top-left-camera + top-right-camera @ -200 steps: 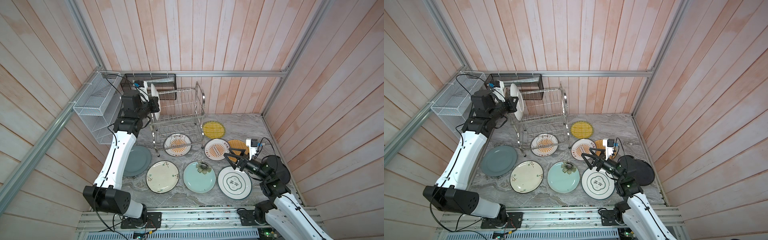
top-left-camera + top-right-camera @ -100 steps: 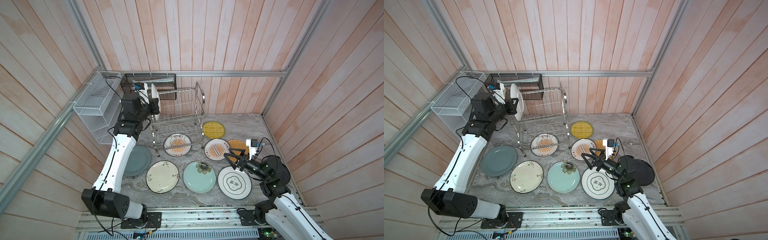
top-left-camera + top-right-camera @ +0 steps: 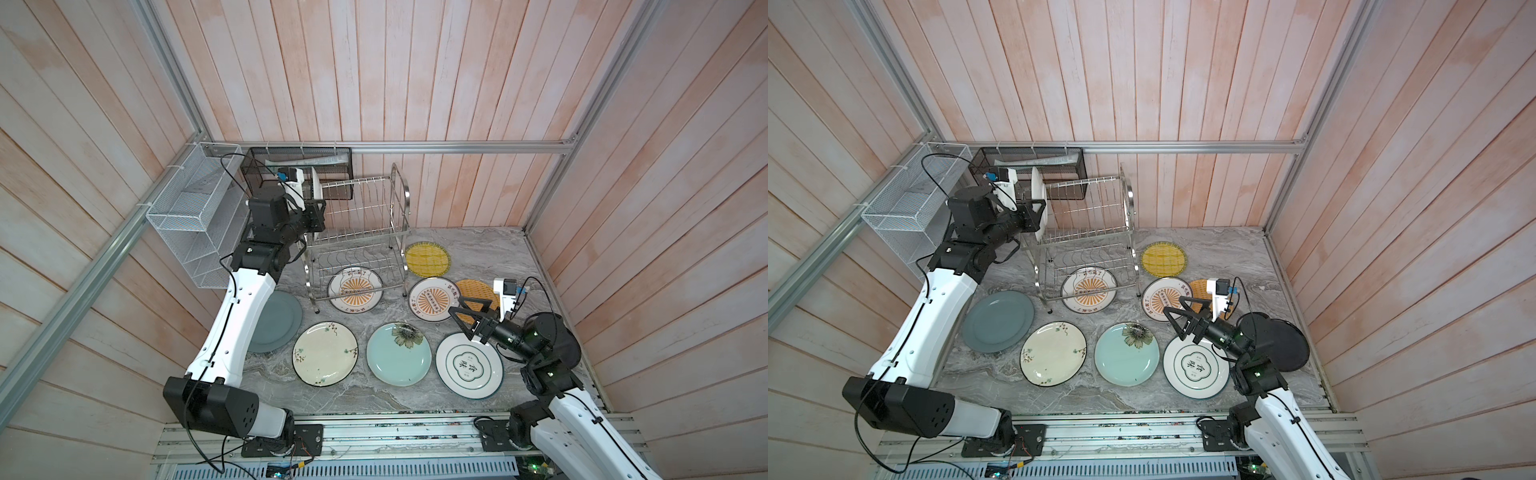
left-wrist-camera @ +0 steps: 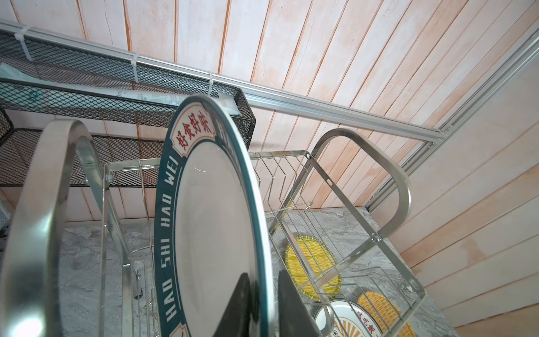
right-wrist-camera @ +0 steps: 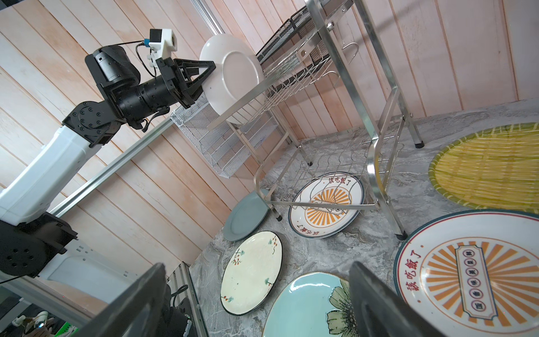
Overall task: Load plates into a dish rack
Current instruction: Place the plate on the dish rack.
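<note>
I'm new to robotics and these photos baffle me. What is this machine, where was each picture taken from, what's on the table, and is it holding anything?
The machine is two white-and-black robot arms, left and right, mounted at a grey marble-patterned table. Two pictures look down from overhead, side by side. The other two come from a camera on each arm's wrist. The left pincer straddles the edge of a white round plate with a dark teal lettered rim, which stands on edge in the top tier of the shiny steel wire dish rack. Whether it is gripping the plate I cannot tell. The right pincer is open and empty. Other plates lie flat on the table, such as the pale blue flowered plate.
</note>
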Controlling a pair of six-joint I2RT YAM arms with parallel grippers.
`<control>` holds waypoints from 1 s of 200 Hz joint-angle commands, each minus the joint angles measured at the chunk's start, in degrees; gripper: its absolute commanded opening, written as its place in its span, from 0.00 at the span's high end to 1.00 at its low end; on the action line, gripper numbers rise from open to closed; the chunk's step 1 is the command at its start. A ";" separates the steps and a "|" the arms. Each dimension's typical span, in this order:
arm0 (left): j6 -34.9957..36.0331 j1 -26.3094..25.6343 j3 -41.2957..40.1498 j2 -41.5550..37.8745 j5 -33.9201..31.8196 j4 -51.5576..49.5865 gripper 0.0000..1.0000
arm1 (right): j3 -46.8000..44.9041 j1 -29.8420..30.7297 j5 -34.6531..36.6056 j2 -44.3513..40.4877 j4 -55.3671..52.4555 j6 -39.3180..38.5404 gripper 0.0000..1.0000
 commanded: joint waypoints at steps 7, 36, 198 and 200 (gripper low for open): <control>0.19 -0.24 1.79 -0.87 0.57 -0.97 0.76 | -0.33 0.31 0.92 -0.74 -0.51 -0.53 0.02; 0.18 -0.22 3.54 -1.49 0.96 -1.46 0.71 | -0.06 0.32 1.15 -0.85 -1.28 -0.92 0.02; -3.82 -0.22 9.10 -9.86 8.32 -3.98 0.62 | 3.31 0.31 4.35 -0.74 -6.85 -3.30 0.02; -4.05 -0.21 9.00 -10.06 8.46 -3.93 0.62 | 3.41 0.32 4.50 -0.72 -6.94 -3.40 0.02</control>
